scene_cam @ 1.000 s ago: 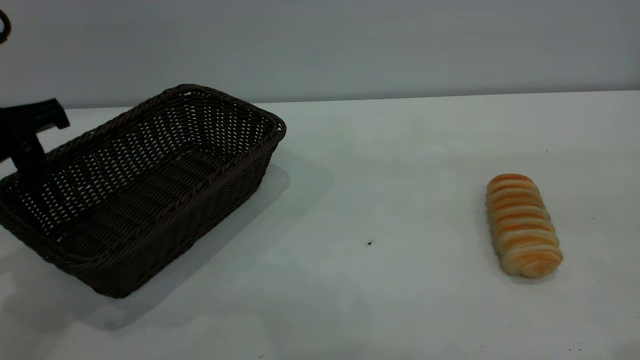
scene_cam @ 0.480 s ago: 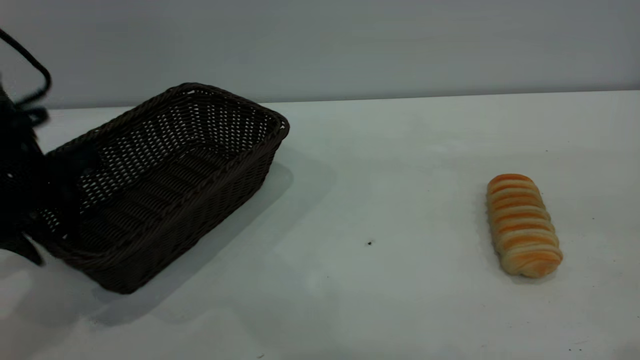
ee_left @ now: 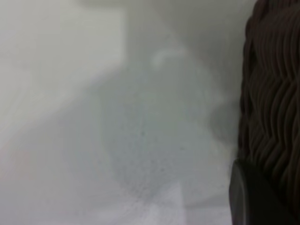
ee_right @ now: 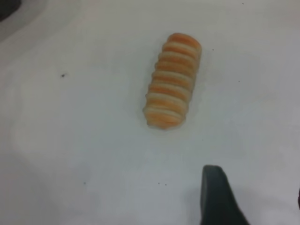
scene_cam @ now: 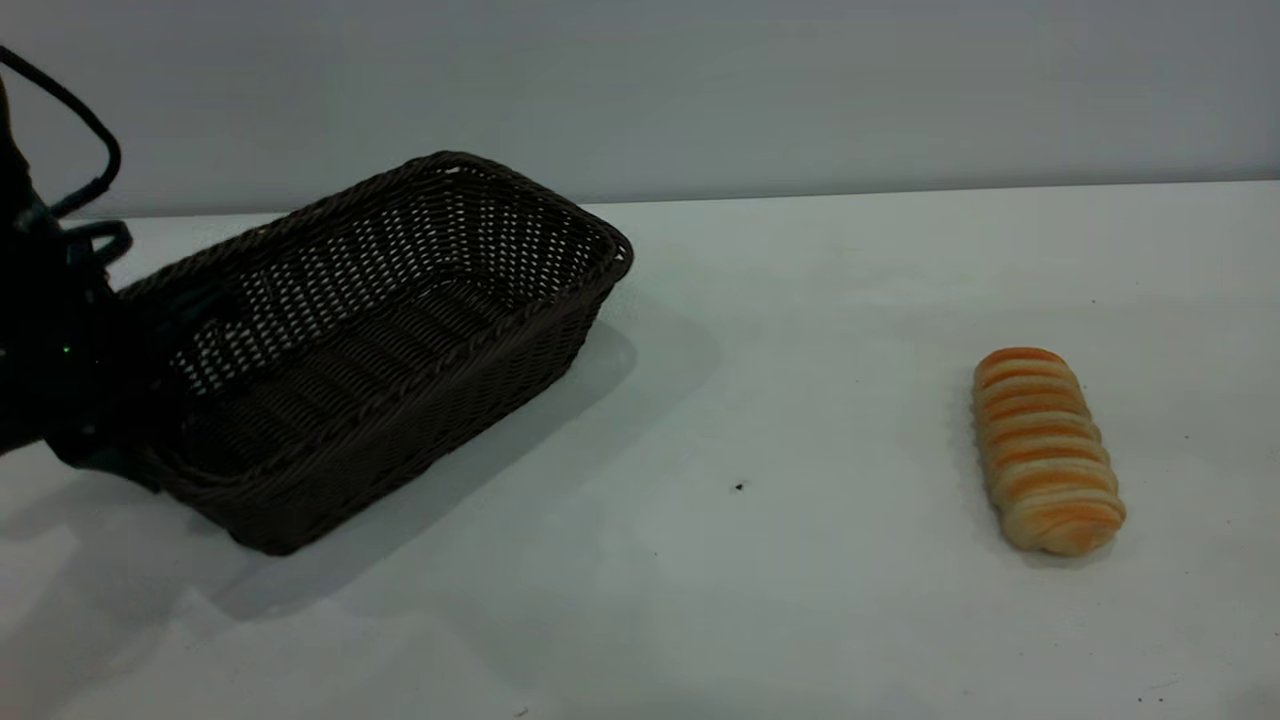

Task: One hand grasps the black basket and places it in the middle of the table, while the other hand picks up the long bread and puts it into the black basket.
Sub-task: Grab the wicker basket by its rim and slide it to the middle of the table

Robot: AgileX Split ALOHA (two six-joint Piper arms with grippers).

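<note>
Two task items on the wide white-grey flat table (scene_cam: 800, 330), lgst first. Big rectangular dark brown-black woven wicker basket (scene_cam: 380, 340): braided rim, open-weave sloping sides, sits twd table's left, long axis running diagonally from near-left to far-right, far corner just short of the table's back edge. Left gripper (scene_cam: 110, 400), black w/ looped cable above it, is at basket's near-left short end, against the rim; jaws lost in dark mass, can't tell if clamped. Left wrist view: basket weave close beside one dark finger (ee_left: 248, 197), rest bare table.

Small oblong golden-orange loaf w/ pale cream crosswise ridges (scene_cam: 1045, 450) lies flat twd right, well apart from basket. Wide open table betw. them, only a tiny dark speck (scene_cam: 739, 486).

Right gripper above table near loaf, not touching; one dark fingertip (ee_right: 215, 197) shows, jaws part open.
</note>
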